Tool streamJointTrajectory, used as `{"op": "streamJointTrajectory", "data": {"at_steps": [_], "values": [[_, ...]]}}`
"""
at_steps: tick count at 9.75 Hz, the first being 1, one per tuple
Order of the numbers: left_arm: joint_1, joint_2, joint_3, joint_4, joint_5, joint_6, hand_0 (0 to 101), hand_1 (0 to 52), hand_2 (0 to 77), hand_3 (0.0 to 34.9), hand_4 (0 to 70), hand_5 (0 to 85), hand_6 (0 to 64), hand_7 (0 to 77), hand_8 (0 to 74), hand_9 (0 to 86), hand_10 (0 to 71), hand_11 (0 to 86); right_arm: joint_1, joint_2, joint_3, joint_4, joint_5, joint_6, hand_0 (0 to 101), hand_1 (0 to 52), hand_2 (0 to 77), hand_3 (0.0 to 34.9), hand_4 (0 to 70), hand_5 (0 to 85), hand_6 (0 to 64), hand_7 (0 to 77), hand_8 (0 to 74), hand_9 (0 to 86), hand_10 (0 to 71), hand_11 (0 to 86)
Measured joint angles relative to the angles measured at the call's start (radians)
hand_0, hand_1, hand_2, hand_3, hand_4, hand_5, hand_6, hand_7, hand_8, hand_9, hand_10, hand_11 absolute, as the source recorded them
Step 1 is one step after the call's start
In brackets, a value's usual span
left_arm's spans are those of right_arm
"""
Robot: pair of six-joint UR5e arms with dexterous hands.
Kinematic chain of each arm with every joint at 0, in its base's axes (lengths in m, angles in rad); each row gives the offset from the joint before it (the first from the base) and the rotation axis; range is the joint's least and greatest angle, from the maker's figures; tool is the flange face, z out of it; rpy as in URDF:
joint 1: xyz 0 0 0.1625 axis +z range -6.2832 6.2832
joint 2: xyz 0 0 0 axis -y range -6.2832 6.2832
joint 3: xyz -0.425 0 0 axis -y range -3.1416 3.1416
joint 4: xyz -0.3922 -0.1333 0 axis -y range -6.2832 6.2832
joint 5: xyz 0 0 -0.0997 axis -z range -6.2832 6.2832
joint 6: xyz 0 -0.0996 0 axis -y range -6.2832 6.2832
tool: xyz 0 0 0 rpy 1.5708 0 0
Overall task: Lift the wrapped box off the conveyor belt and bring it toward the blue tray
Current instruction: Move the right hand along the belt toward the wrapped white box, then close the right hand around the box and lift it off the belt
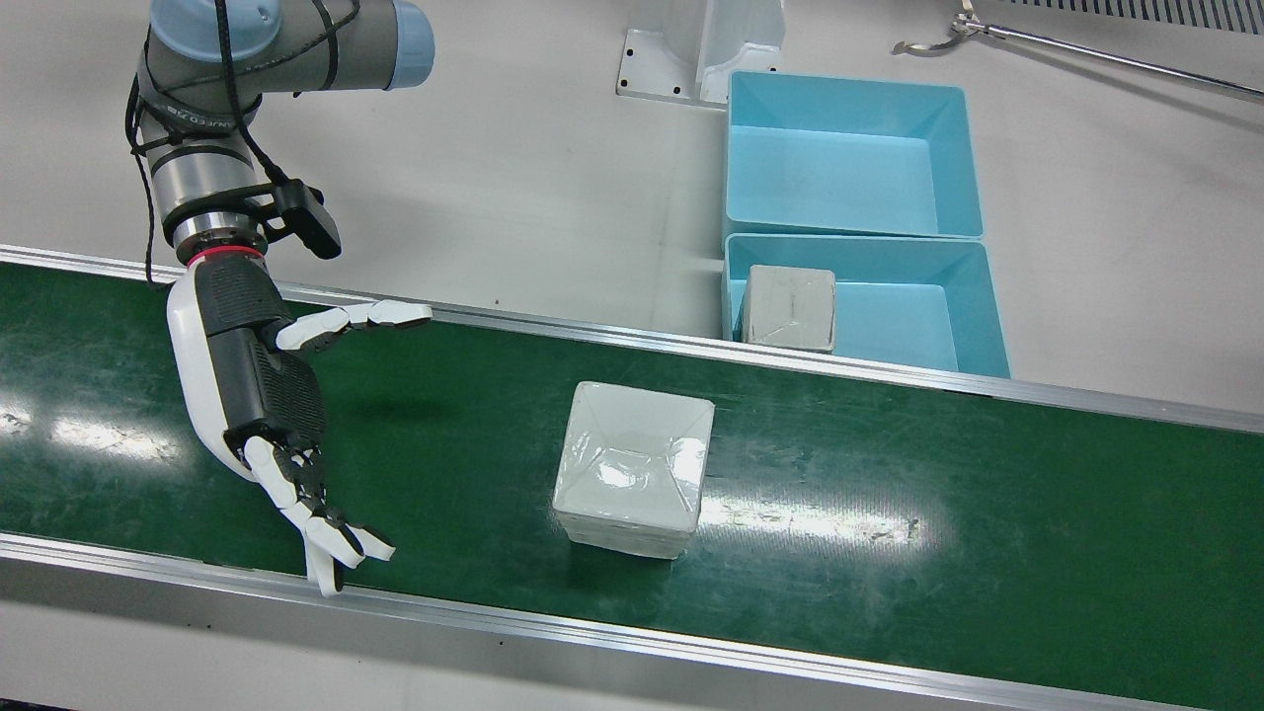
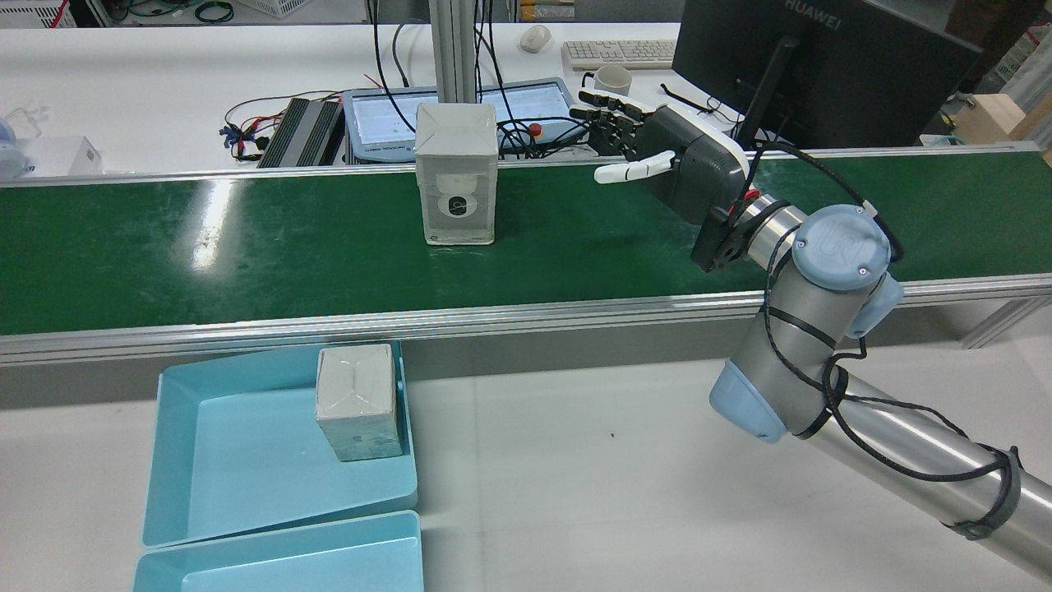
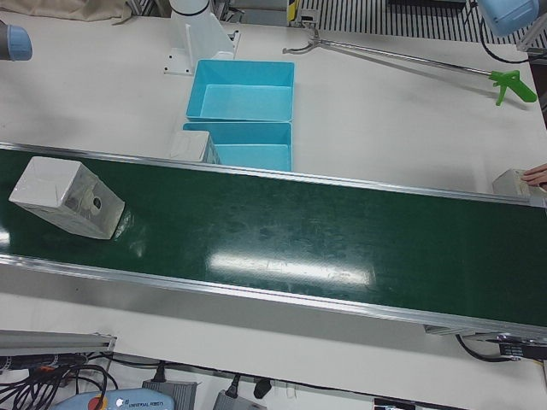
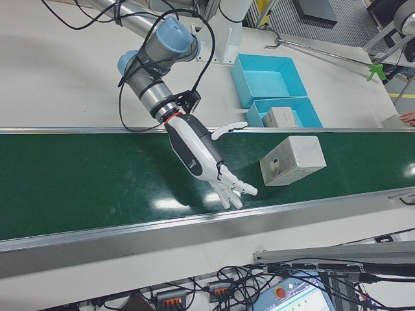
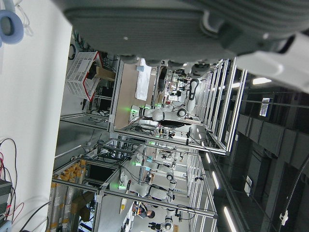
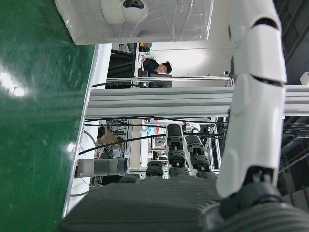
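The wrapped box (image 1: 632, 464), white under glossy film, stands on the green conveyor belt (image 1: 938, 553). It also shows in the rear view (image 2: 456, 173), the left-front view (image 3: 68, 196), the right-front view (image 4: 292, 159) and the right hand view (image 6: 145, 19). My right hand (image 1: 257, 395) is open and empty, low over the belt, a clear gap to the view's left of the box, palm facing it (image 2: 666, 152) (image 4: 201, 155). The blue tray (image 1: 978, 296) sits just beyond the belt's far rail. My left hand (image 5: 169, 29) shows only in its own view, fingers apart, holding nothing.
A second wrapped box (image 1: 790, 306) lies in the near blue tray's corner (image 2: 357, 399). A second blue tray (image 1: 953, 148) stands behind the first. Metal rails edge the belt. A reach-grabber tool (image 3: 410, 60) lies on the white table. A person's hand rests on a box (image 3: 517, 181) at the belt's end.
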Motion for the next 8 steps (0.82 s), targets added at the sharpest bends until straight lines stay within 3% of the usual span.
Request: {"op": "streamJointTrajectory", "data": {"at_steps": [3, 7, 8], "values": [[0.000, 0.000, 0.000, 0.000, 0.000, 0.000, 0, 0.0, 0.5, 0.0, 0.5, 1.1, 0.5, 0.5, 0.5, 0.0, 0.5, 0.5, -0.063, 0.014, -0.009, -0.002, 0.077, -0.006, 47, 14.2, 15.3, 0.3, 8.7, 11.5, 5.5, 17.5, 2.7, 4.4, 0.0, 1.1], [0.000, 0.000, 0.000, 0.000, 0.000, 0.000, 0, 0.0, 0.5, 0.0, 0.5, 1.1, 0.5, 0.5, 0.5, 0.0, 0.5, 0.0, -0.087, 0.047, -0.033, -0.002, 0.099, -0.022, 47, 15.3, 15.3, 0.3, 8.7, 12.5, 5.5, 18.0, 2.7, 3.8, 0.0, 1.1], [0.000, 0.000, 0.000, 0.000, 0.000, 0.000, 0, 0.0, 0.5, 0.0, 0.5, 1.1, 0.5, 0.5, 0.5, 0.0, 0.0, 0.5, -0.088, 0.054, -0.039, -0.002, 0.100, -0.024, 48, 15.3, 16.4, 2.5, 8.7, 12.5, 5.5, 18.0, 2.7, 4.4, 0.0, 1.1]]}}
